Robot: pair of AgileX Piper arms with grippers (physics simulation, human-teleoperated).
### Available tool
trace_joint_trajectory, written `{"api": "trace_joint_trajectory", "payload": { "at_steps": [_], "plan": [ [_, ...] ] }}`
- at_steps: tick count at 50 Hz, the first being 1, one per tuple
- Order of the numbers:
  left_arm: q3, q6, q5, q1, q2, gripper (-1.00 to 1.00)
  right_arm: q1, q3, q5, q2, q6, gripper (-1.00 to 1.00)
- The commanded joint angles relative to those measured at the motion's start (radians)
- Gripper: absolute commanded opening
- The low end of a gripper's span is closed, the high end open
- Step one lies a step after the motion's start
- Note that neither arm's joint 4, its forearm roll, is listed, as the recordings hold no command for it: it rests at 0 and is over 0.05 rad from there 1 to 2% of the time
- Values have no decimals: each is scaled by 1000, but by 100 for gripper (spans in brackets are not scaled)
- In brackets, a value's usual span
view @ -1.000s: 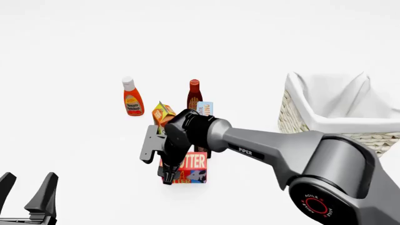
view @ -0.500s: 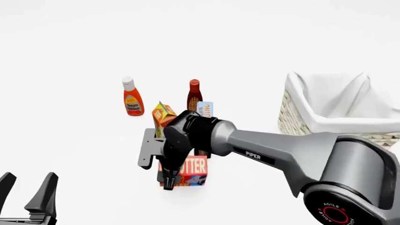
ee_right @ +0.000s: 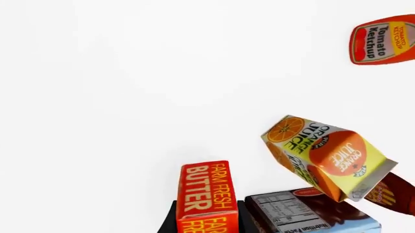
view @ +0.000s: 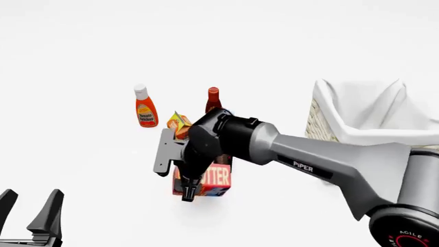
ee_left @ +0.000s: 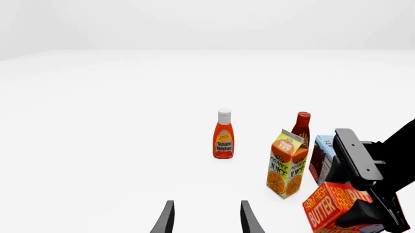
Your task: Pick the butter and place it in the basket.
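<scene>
Right hand (view: 190, 191) grips butter (view: 214, 177) above table.

Bright, even, sharp renders; faint shadows.

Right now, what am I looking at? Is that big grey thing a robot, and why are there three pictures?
Yes, it's a robot with two arms, drawn by a computer. One picture looks down from above and behind the arms. The other two come from small cameras on each arm's wrist.

The big grey arm is the right one. Its right gripper, a two-fingered pincher, squeezes the butter, a small red-and-orange box. The left gripper waits open and empty in the near corner.

On the white table stand a ketchup bottle, a darker sauce bottle, an orange juice carton and a blue-and-brown box. The basket on the right is where the butter should go.
</scene>
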Motion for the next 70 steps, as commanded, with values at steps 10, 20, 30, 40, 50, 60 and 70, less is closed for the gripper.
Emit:
{"api": "trace_joint_trajectory", "payload": {
  "at_steps": [10,20,30,40,50,60,70],
  "plan": [
    [0,0,0,0,0,100,-16,27,-12,-85,20,-100],
    [0,0,0,0,0,100,-56,51,-19,-133,30,-100],
    [0,0,0,0,0,100,-76,66,-21,-182,45,-100],
    [0,0,0,0,0,100,-97,69,-12,-234,81,-100],
    [0,0,0,0,0,100,-109,72,-9,-261,103,-100],
    [0,0,0,0,0,100,-120,66,-10,-300,142,-100],
    [0,0,0,0,0,100,-135,49,-8,-347,187,-100]
  ]
}}
